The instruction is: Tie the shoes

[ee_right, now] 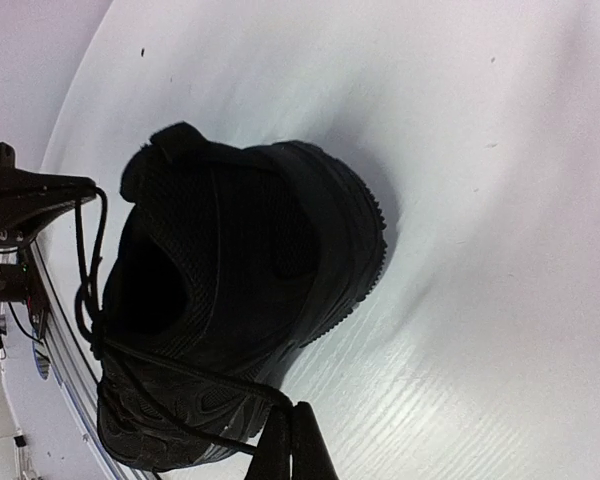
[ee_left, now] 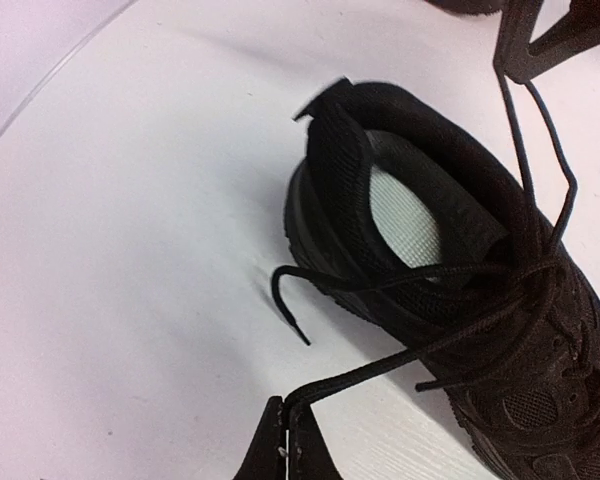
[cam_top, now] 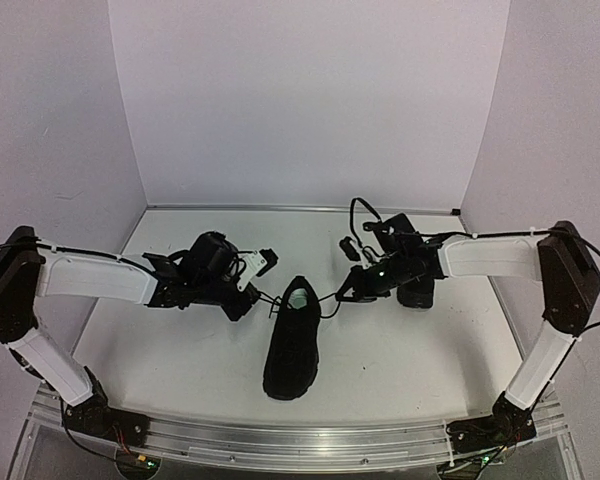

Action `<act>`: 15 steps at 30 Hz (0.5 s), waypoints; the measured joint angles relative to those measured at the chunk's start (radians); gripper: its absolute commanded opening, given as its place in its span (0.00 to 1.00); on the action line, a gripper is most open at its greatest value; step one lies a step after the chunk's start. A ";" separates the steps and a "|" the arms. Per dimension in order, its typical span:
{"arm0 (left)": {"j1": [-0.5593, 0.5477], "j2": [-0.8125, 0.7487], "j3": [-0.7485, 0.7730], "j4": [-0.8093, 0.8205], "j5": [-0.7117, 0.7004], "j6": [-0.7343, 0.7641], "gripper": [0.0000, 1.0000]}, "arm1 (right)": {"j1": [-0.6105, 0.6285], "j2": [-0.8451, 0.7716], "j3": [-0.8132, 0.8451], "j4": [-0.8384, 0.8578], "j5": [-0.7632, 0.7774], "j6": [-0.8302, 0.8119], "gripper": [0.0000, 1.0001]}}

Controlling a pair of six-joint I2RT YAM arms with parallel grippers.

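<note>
One black shoe (cam_top: 291,345) lies in the middle of the table, toe toward me, its pale green insole (cam_top: 300,297) showing. My left gripper (cam_top: 260,300) is at its left by the collar, shut on a thin black lace (ee_left: 400,365) pulled taut from the eyelets (ee_left: 288,415). My right gripper (cam_top: 346,293) is at the shoe's right, shut on the other lace strand (ee_right: 292,418). In the right wrist view the shoe (ee_right: 240,290) fills the left half. The second black shoe (cam_top: 418,288) stands behind the right gripper, partly hidden by it.
A loose lace end (ee_left: 285,300) curls on the white table (cam_top: 180,340) beside the shoe's heel. White walls enclose the back and sides. The metal rail (cam_top: 300,440) with the arm bases runs along the near edge.
</note>
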 measured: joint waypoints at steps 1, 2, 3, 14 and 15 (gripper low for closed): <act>0.004 -0.020 0.000 -0.006 -0.010 -0.003 0.00 | -0.008 -0.018 -0.011 0.000 0.005 0.000 0.00; 0.008 -0.031 0.000 -0.009 -0.016 -0.005 0.00 | -0.015 -0.031 -0.020 0.000 0.010 0.000 0.00; 0.009 -0.040 0.000 -0.011 -0.019 -0.007 0.00 | -0.019 -0.038 -0.028 0.000 0.015 0.000 0.00; 0.041 -0.031 0.000 -0.063 -0.017 -0.023 0.00 | -0.042 -0.040 -0.113 -0.002 0.031 -0.001 0.00; 0.043 -0.030 0.000 -0.063 -0.015 -0.023 0.00 | -0.044 -0.040 -0.115 0.000 0.030 -0.002 0.00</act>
